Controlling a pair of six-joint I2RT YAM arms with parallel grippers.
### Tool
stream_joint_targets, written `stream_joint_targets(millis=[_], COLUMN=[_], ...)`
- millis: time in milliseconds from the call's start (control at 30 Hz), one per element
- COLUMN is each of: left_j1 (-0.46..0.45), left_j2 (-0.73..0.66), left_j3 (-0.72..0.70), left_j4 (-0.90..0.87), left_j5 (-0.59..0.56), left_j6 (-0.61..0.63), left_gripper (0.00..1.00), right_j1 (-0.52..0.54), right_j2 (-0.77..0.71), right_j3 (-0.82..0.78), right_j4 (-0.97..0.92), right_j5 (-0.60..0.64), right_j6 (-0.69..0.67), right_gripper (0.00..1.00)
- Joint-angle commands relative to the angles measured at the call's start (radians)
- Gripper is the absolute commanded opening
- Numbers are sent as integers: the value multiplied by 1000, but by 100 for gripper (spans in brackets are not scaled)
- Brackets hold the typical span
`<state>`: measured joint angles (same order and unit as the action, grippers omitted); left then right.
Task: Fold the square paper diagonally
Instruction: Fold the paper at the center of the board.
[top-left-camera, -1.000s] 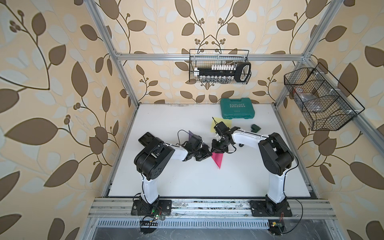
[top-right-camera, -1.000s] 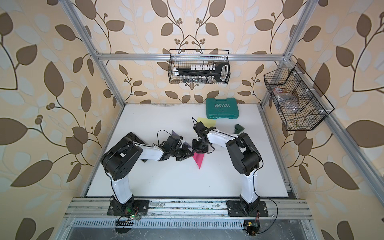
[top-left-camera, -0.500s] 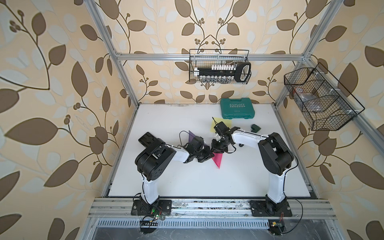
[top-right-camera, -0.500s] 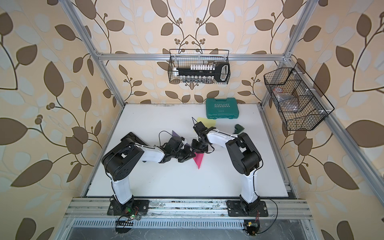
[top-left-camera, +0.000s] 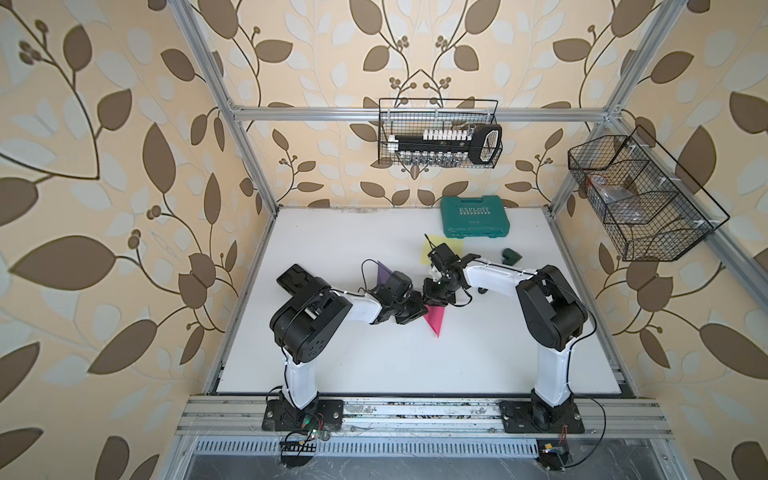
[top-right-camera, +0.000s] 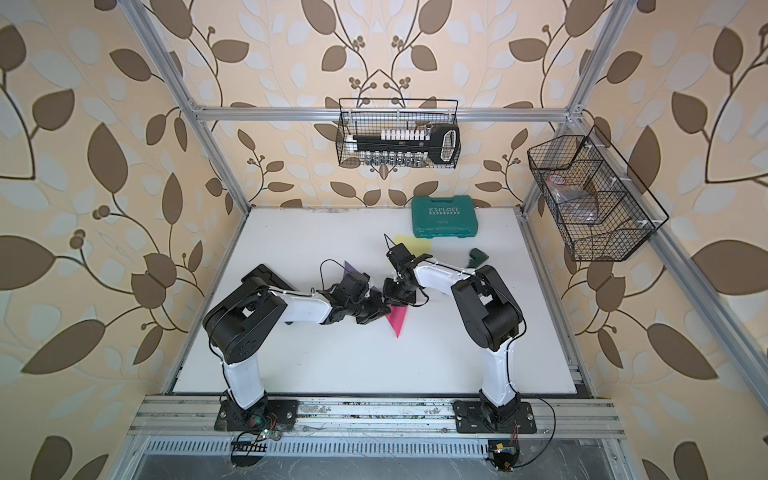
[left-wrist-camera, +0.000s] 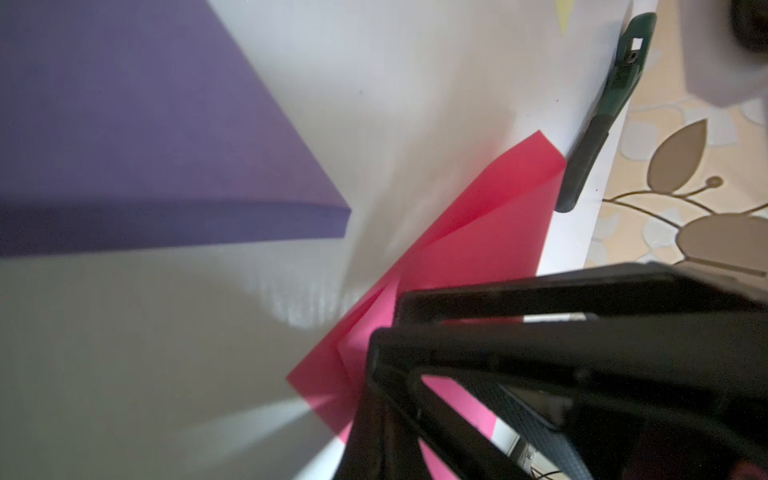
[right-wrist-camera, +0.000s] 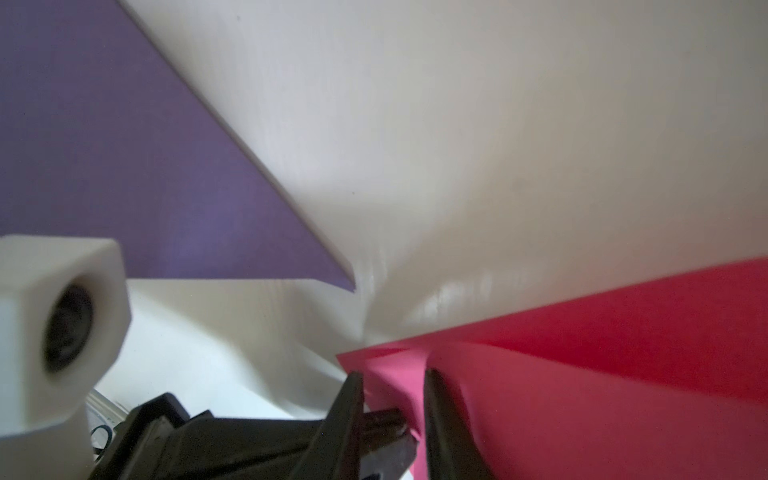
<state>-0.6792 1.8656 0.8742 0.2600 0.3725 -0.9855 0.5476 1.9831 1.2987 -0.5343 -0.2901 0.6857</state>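
Showing a late stage of the diagonal fold: the pink paper (top-left-camera: 434, 321) lay near the middle of the white table (top-left-camera: 332, 365), already doubled into a triangle whose free point aimed toward the robot's base rail. The left gripper (top-left-camera: 417, 309), jaws pressed together, sat over the upper layer at the wide end of the triangle. In the left wrist view it appeared to bear down on the overlapped edges, probably so that the layers could not slide apart. The right gripper (top-left-camera: 435, 291) met the same end from the opposite side. In the right wrist view its fingers (right-wrist-camera: 347, 411) stood a little apart with a raised strip of pink sheet between them; whether they actually nipped it could not be told. A narrow margin of the lower layer showed along one edge, so the fold was judged nearly complete but not yet pressed flat. Purple paper (top-left-camera: 384, 275) lay just beside the left wrist and yellow paper (top-left-camera: 431, 249) beyond the right wrist, both clear of the work
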Motion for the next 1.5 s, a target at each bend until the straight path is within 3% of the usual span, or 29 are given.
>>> stream_joint_targets(millis=[0, 167, 567, 833, 900, 1100, 1300, 1467], left_j1=[-18, -24, -25, -25, -25, -25, -25, -25], left_j2=[27, 33, 46, 51, 53, 58, 56, 53], left_j3=[31, 51, 72, 80, 81, 81, 80, 79], left_j4=[-173, -235, -263, -267, -265, -259, -260, -262], left_j5=[-144, -167, -167, -160, -157, -147, -144, -145], left_j6=[65, 71, 76, 86, 87, 88, 91, 94], left_gripper=[0, 0, 0, 0, 0, 0, 0, 0], right_j1=[10, 3, -59, -129, -160, -174, -175, -175], right_j2=[10, -20, -128, -293, -314, -293, -245, -213], right_j3=[-42, -38, 109, -68, -131, -229, -258, -268], right_j4=[-26, 15, -71, -83, -54, 12, 70, 122], right_j5=[-14, -41, -75, -72, -115, -198, -211, -216], right_j6=[3, 31, 8, -19, -32, -73, -52, -17], right_gripper=[31, 38, 43, 30, 32, 54, 56, 51])
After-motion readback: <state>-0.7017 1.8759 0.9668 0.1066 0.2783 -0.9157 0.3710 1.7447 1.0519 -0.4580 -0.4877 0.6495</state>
